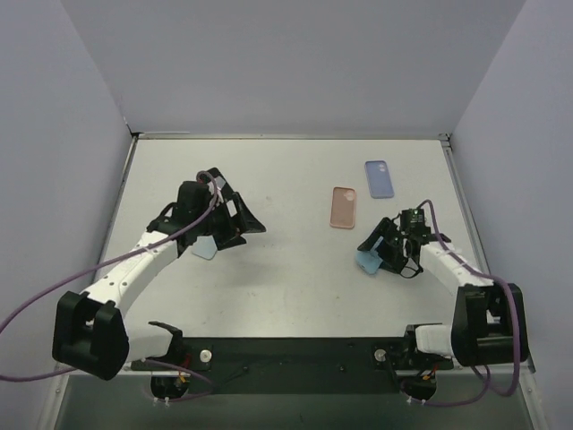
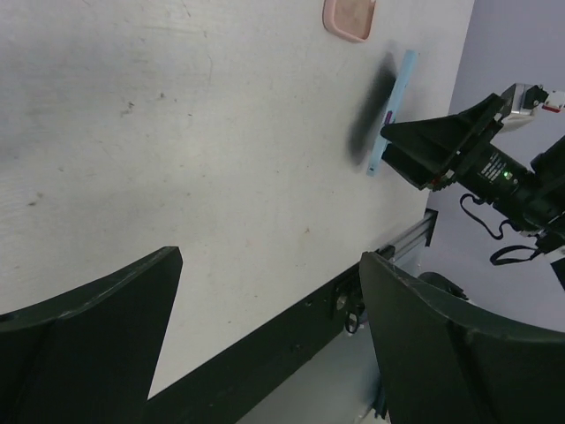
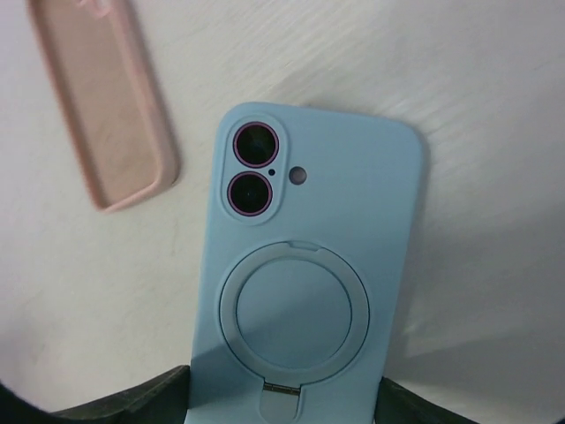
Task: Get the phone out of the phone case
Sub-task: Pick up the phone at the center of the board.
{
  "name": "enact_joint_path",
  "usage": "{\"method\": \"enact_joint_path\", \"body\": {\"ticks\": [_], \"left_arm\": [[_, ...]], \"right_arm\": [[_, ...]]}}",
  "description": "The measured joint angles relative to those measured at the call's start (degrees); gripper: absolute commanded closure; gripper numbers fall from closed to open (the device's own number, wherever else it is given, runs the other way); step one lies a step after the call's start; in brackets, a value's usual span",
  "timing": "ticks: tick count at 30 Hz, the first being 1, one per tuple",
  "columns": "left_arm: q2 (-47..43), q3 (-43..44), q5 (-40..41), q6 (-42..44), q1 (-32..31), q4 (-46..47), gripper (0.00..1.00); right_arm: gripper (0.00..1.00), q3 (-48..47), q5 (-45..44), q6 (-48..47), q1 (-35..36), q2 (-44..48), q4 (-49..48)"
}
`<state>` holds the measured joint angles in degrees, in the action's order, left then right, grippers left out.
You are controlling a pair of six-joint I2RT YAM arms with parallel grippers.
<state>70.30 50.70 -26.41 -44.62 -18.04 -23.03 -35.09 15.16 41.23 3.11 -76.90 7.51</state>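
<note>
Right gripper (image 1: 383,251) clamps the lower end of the pale-blue phone case (image 3: 309,291); the phone (image 3: 256,146) sits inside, 2 lenses showing. A pink case (image 3: 101,106) lies just beyond its fingertips. Left gripper (image 2: 269,344): jaws spread wide.

phone case (image 3: 305,291): light blue, ring stand on back | phone (image 3: 256,146): inside, two lenses showing | lifted

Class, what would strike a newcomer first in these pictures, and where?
The light-blue cased phone, twin lenses and ring stand facing up, fills the right wrist view, held at its lower end by the right gripper. On the table past it lie a pink case and a lilac case; the left gripper hangs open.
</note>
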Motion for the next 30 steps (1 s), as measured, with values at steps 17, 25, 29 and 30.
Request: {"method": "enact_joint_path", "body": {"ticks": [17,25,29,30], "left_arm": [[25.2,5.9,-5.2,-14.8,-16.7,19.2,0.05],[34.7,15.9,-5.1,-18.1,-23.0,22.2,0.16],[38.3,19.2,-5.0,-18.5,-24.8,22.4,0.26],[39.1,20.0,-4.9,-18.6,-25.2,22.2,0.28]], "right_arm": [[1.00,8.0,22.8,-8.3,10.7,16.3,-4.4],[1.00,7.9,24.5,-11.7,12.8,16.6,-2.9],[1.00,7.5,24.7,-12.3,13.2,16.9,-2.0],[1.00,7.4,24.7,-12.3,13.3,16.9,-1.9]]}}
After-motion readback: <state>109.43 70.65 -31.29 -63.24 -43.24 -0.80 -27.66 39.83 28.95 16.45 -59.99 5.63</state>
